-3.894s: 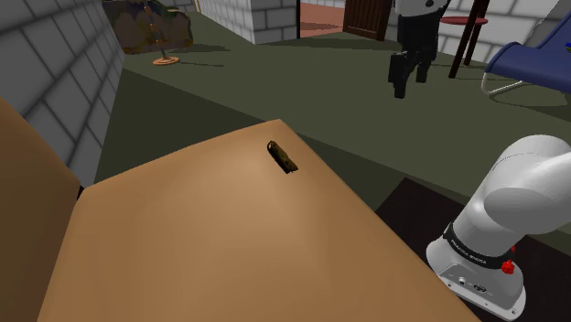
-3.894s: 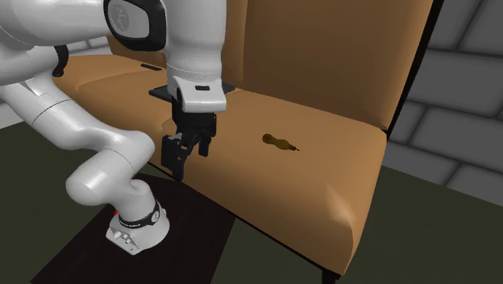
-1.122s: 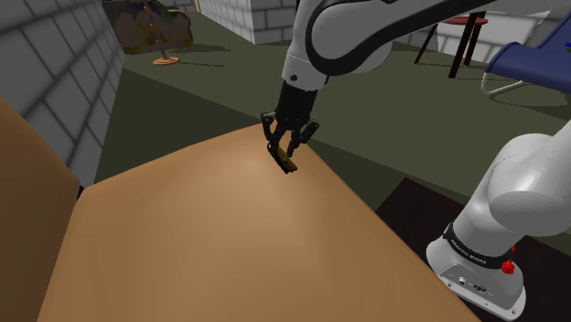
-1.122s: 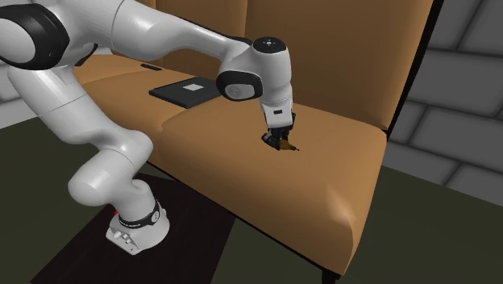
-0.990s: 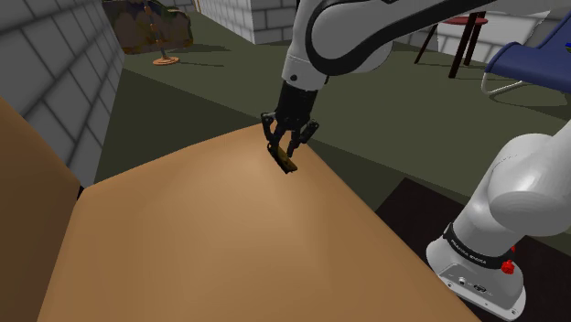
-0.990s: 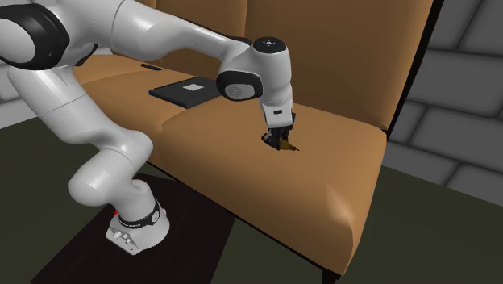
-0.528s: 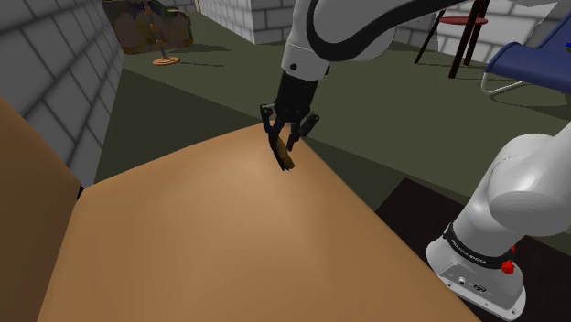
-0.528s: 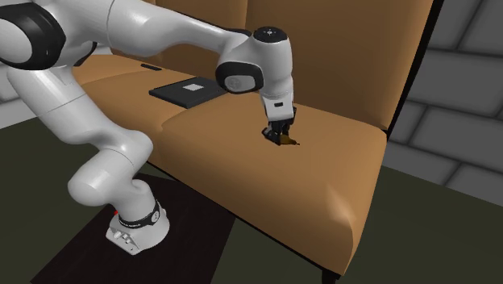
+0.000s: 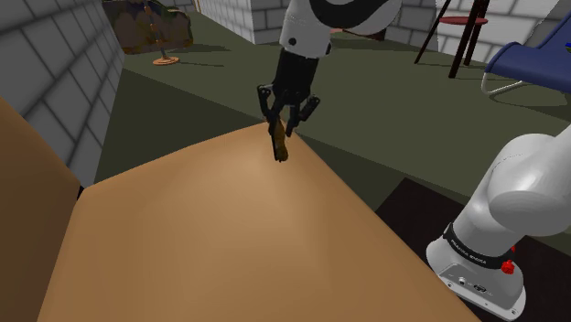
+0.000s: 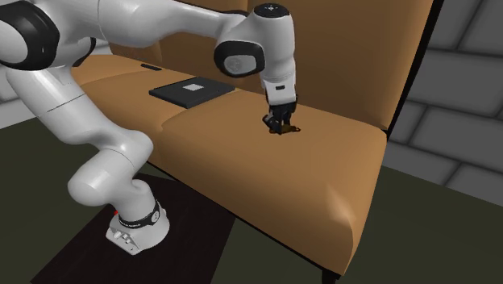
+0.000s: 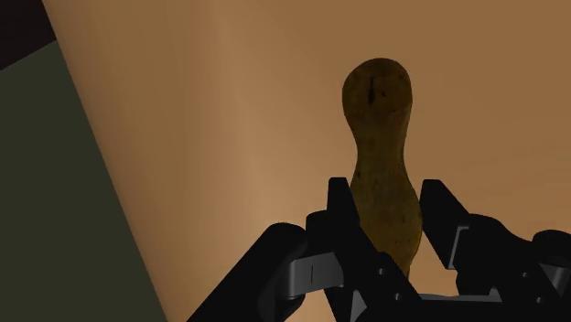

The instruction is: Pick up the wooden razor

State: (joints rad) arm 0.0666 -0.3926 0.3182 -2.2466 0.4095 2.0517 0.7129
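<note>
Hand clamped on the wooden razor, seemingly just off the sofa seat; grasp made, more lift needed.

Legible text: none. Item 1: dark band round the arm's base joint, 4 o'clock in the shoulder view, bears faint pale lettering, too fine to read. Item 2: black flat slab on the sofa seat, 10 o'clock in the second exterior view, carries a white square patch, blank.
</note>
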